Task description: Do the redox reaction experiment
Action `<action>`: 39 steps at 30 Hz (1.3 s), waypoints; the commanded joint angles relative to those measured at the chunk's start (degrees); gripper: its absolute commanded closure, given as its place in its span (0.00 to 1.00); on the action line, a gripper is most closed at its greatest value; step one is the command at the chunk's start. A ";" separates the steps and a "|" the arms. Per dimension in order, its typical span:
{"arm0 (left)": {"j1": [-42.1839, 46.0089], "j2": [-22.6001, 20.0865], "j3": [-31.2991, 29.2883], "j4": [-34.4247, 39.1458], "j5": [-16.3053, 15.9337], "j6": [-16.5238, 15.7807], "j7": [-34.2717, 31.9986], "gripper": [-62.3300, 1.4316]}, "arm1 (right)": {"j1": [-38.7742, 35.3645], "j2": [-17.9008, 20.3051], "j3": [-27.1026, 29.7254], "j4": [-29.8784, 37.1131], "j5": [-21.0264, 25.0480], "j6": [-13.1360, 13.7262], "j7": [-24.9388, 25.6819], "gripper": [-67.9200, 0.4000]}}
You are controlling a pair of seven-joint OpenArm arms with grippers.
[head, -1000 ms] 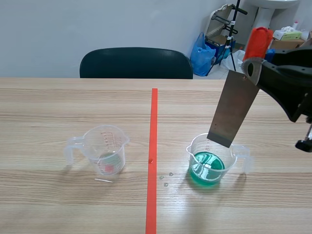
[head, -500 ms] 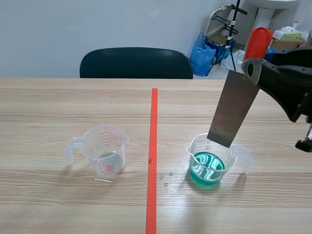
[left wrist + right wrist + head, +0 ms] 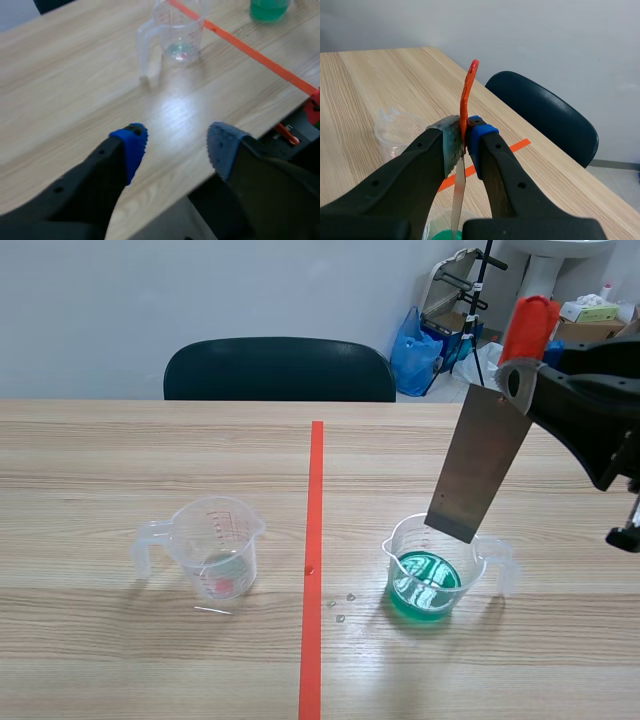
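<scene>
Left end effector (image 3: pixel 175 145): fingers apart, over the near bench (image 3: pixel 75 75) edge. Clear measuring cup (image 3: pixel 215 545): left of tape line (image 3: pixel 313 570), nearly empty. Second cup (image 3: pixel 430 570): right, holding green liquid. Grey metal sheet (image 3: pixel 478 465), orange handle (image 3: pixel 528 328): clamped in right end effector (image 3: pixel 463 137), tilted over second cup. Pale wood bench; dark chair (image 3: pixel 279 368) beyond.

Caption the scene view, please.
Right gripper holds an orange-handled metal blade over the green-liquid cup; a near-empty cup stands across the tape line.
</scene>
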 commanded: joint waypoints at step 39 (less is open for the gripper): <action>-90.16 4.52 77.72 -7.50 -31.93 -2.32 53.29 0.94 | 0.37 0.24 0.94 1.05 0.83 -0.20 0.85 0.97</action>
